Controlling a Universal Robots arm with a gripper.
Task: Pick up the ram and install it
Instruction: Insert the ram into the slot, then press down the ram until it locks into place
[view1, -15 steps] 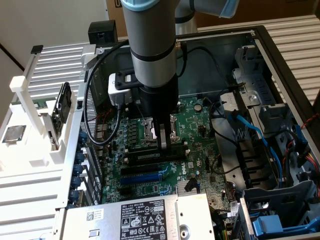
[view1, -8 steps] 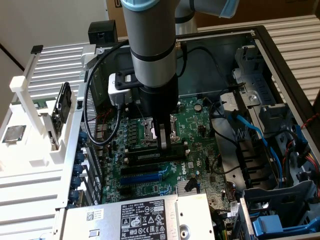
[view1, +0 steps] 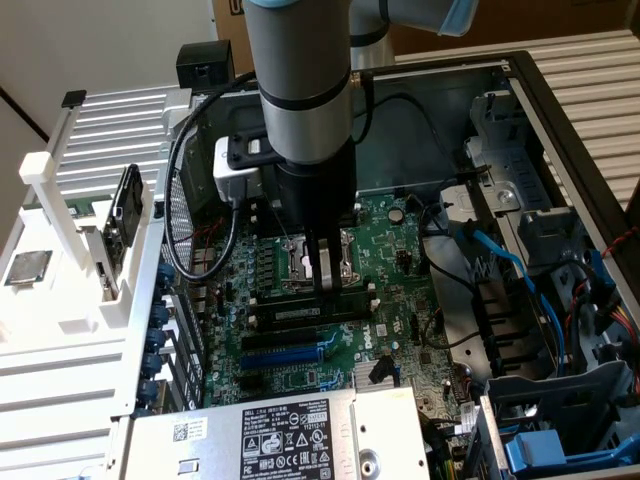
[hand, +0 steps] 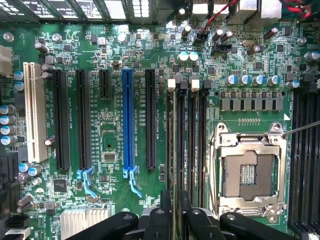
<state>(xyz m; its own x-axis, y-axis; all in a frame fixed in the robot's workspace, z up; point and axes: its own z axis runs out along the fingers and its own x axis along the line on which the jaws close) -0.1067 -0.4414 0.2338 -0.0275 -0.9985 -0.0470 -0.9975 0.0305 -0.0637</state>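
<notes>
A green motherboard (hand: 115, 130) speckled with silver capacitors carries one bright blue expansion slot (hand: 128, 120) among black slots (hand: 150, 120), a cream-white slot (hand: 35, 112) farther over and a silver-framed socket (hand: 248, 172).

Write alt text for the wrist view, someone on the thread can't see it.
Looking straight down at a green motherboard, the gripper hangs over the black memory slots next to the empty processor socket. A blue expansion slot, further black slots and a white slot run parallel alongside.
</notes>
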